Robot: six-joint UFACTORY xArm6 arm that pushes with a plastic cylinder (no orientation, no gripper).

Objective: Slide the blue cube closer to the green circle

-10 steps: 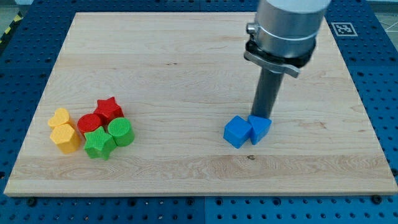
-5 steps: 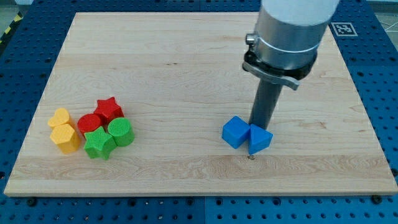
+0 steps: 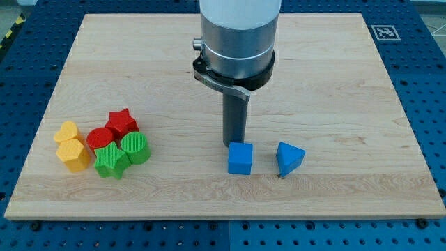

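Note:
The blue cube sits on the wooden board at lower centre. My tip is right behind it, at its top-left edge, seemingly touching it. The green circle is far to the view's left, in a cluster of blocks. A blue triangular block lies apart, just right of the cube.
The cluster at the left holds a red star, a red circle, a green star, a yellow heart and a yellow block. The board's edge runs along the bottom.
My tip has swung from behind where the blue blocks met to the left, behind the cube. The cube has slid left and away from the blue triangular block.

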